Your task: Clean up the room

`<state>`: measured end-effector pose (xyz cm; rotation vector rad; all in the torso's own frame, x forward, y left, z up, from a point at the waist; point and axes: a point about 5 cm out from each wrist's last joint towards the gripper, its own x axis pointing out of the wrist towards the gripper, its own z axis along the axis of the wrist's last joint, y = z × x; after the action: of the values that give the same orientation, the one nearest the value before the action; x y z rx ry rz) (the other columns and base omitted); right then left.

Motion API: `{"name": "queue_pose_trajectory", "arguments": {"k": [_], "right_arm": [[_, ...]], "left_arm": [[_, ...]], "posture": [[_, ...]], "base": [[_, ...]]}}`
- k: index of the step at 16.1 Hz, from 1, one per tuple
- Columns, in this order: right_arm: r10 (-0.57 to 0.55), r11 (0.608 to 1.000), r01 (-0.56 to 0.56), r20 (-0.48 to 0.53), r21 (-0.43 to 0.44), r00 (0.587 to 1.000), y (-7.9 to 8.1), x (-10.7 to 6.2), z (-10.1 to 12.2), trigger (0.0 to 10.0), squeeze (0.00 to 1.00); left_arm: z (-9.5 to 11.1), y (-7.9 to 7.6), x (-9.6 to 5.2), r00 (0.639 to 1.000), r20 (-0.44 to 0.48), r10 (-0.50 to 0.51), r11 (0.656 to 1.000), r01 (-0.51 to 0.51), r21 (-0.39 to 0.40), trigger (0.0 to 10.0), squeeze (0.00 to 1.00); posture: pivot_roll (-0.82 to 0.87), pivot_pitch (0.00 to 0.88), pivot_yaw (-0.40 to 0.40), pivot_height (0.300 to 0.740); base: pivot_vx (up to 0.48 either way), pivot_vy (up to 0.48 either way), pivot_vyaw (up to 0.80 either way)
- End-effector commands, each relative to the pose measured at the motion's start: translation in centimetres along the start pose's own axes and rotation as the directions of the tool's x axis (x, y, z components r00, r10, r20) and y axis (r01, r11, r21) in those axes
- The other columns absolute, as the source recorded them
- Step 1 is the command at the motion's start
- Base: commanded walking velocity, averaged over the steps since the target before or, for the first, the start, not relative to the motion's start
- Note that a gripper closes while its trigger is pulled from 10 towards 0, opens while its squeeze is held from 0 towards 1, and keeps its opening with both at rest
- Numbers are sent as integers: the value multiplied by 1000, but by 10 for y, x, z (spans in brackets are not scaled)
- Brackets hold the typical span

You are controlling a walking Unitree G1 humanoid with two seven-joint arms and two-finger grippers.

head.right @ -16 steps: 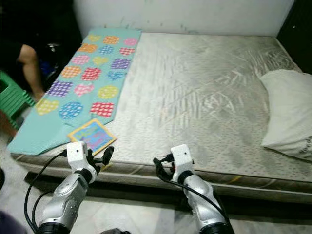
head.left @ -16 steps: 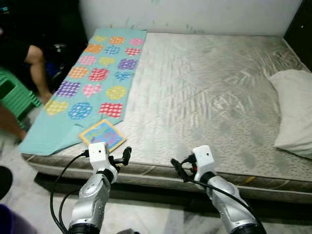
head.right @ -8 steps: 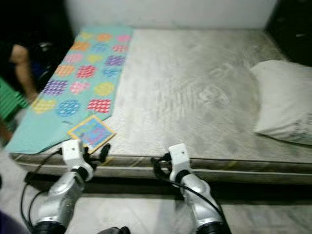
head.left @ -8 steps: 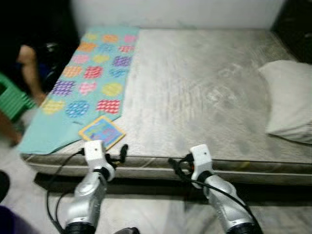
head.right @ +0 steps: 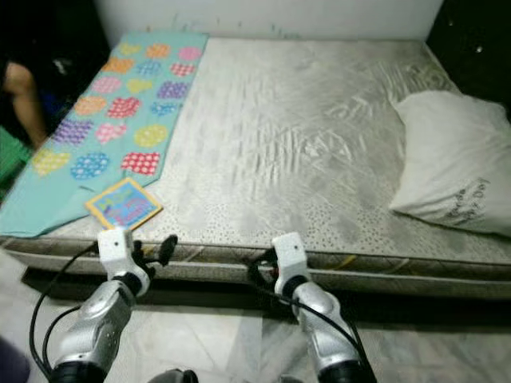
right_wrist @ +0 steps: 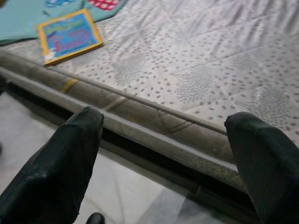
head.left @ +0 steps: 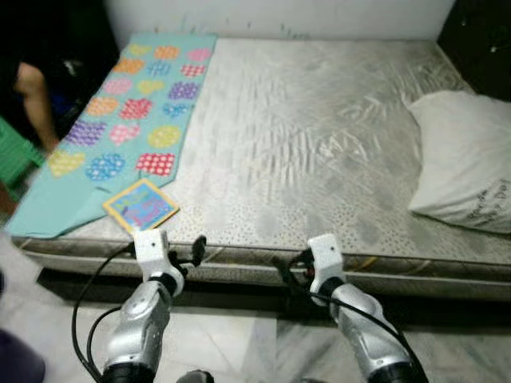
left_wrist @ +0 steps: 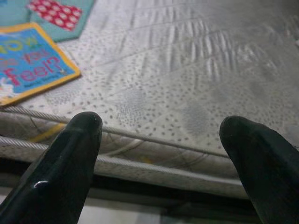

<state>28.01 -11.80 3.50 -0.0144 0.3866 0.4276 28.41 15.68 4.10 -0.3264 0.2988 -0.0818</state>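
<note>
Book (head.left: 140,204) lies flat on the mattress (head.left: 319,136) near its front edge, corner touching the tip of the patterned teal blanket (head.left: 120,120), at about 11 o'clock from the left gripper (head.left: 185,254). It's the one obviously loose item on the bed, so my read is it's the first pickup target.

Change since a second ago: the whole view has shifted. Bed sits higher and more left in frame, and the pillow (head.left: 463,159) at 2 o'clock is now much more in view, with printed text visible. That's camera motion, robot turning or stepping slightly right; the half-second-old frame was motion-blurred, now sharp, so probably settling. Nothing on the bed moved. Book, blanket and pillow hold the same relative layout.

Grippers: left and right gripper (head.left: 297,266) both held forward at the mattress edge, same posture as earlier, not touching anything. Wrist views show both jaw pairs spread wide, nothing between them. Left wrist sees the book just beyond one finger (left_wrist: 65,168).

Task implication: cleanup not started, still approaching. The book is nearer the left arm.

Person's leg (head.left: 36,100) and green stool (head.left: 16,155) at 10 o'clock, beside the bed.
</note>
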Motion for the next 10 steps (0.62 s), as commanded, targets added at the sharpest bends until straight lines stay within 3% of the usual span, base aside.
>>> {"name": "queue_pose_trajectory", "arguments": {"k": [1, 5, 10], "right_arm": [[-15, 1000, 15, -8, 4, 1000, -4, -3, -3, 10000, 0], [-13, 1000, 13, -8, 3, 1000, -4, -3, -3, 10000, 0], [-13, 1000, 13, -7, 7, 1000, -4, -3, -3, 10000, 0]], "left_arm": [[-3, -3, 0, 1000, -4, -9, 1000, 9, -7, 10000, 0], [1, -8, -1, 998, 29, -64, 998, 65, -18, 10000, 0], [1, -9, -1, 997, 31, -72, 997, 72, -21, 10000, 0]], "posture": [[-89, 93, 40, 740], [-92, 93, 38, 740], [-93, 93, 41, 740]], "base": [[0, 0, 0], [0, 0, 0], [349, 0, 0]]}}
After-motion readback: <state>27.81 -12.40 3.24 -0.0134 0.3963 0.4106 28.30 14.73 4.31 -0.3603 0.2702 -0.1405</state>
